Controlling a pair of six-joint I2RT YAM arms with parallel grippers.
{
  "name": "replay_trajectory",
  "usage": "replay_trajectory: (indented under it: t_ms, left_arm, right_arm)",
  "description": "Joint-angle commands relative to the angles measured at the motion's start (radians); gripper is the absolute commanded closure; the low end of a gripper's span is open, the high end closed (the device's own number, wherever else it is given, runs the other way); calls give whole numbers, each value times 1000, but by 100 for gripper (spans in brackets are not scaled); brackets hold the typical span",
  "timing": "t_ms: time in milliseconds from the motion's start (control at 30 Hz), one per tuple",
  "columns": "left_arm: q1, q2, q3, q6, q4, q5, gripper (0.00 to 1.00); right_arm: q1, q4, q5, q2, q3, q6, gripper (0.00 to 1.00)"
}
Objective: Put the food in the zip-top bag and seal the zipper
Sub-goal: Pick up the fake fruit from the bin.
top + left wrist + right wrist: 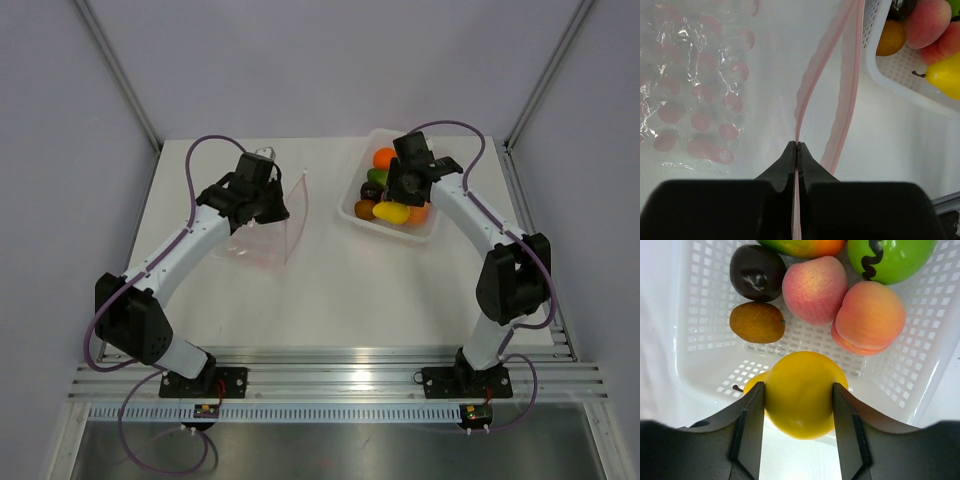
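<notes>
Crinkly clear plastic zip-top bag (695,75), glossy food (812,290), white plastic tray (705,300)

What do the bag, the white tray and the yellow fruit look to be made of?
The zip-top bag looks like thin clear plastic film with a glossy finish: it crinkles and glints, and has printed pink dots. The tray is probably moulded translucent white plastic, semi-matte, with a regular grid of square holes. The yellow fruit is likely hard plastic or coated foam: smooth, uniform colour, soft sheen.
</notes>
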Motion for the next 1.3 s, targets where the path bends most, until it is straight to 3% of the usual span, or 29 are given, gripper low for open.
replay_trajectory:
  t_ms: [0,400,833,1267]
  left_arm:
    - [6,4,10,4,42,9,100]
    - [-78,148,151,-31,8,36,100]
    - [-159,255,301,-82,-15,61,100]
    - [-175,352,406,-103,-18,94,100]
  right_arm:
    - [5,26,30,-61,-2,10,78]
    - [5,11,19,-162,26,21,76]
    - [5,17,61,-165,-14,20,76]
    - [5,65,-1,-245,-33,7,76]
